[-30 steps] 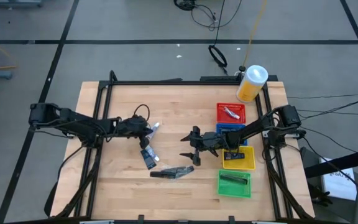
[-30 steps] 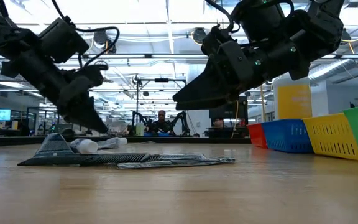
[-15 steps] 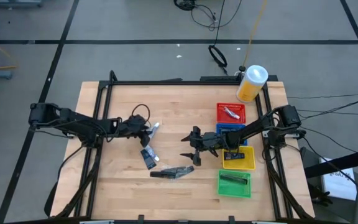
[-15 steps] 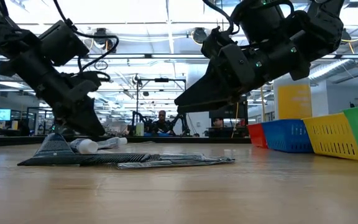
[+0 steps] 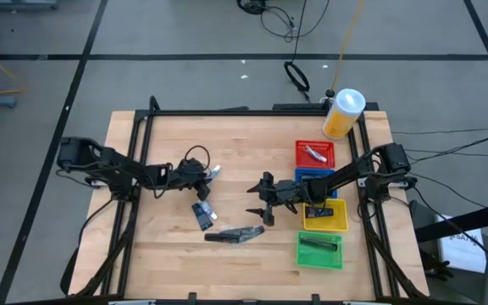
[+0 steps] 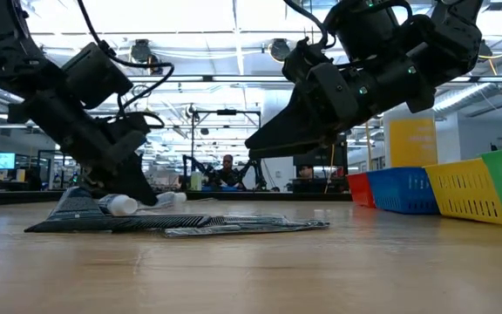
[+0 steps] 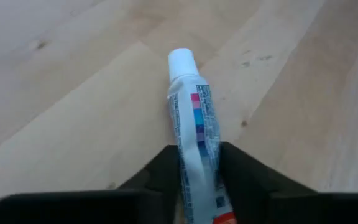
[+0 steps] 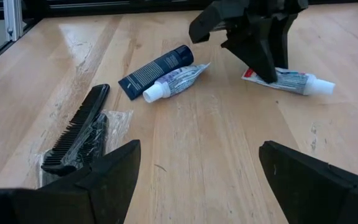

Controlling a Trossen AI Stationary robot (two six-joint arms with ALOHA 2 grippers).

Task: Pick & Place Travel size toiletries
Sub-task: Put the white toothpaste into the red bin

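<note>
My left gripper (image 5: 200, 175) (image 7: 197, 154) is low over the table's middle left, shut on a white toothpaste tube (image 7: 194, 118) (image 8: 294, 81) that lies flat on the wood. My right gripper (image 5: 257, 200) (image 8: 197, 180) hovers open right of centre and touches nothing. Near it lie a dark blue tube (image 8: 155, 70) (image 5: 202, 213), a white and purple tube (image 8: 174, 82) and a black comb in a clear wrapper (image 8: 74, 134) (image 5: 235, 235). These rest flat on the table. My left gripper pinches the toothpaste tube between its two fingers at the flat rear half (image 7: 199, 163), away from the white cap (image 7: 181, 62). The fingers (image 8: 260, 59) slant down from above and from the table's left, lying along the tube. The tube rests on the table.
Red (image 5: 314, 153), blue (image 5: 303, 176), yellow (image 5: 326, 222) and green (image 5: 320, 251) baskets stand in a row by the table's right edge; the green one holds a dark item. A yellow canister with a white lid (image 5: 343, 113) stands at the far right corner.
My left gripper has come down from above the table onto the toothpaste tube, and its arm has stretched a little toward the table's right. My right arm and the other items have kept still.
</note>
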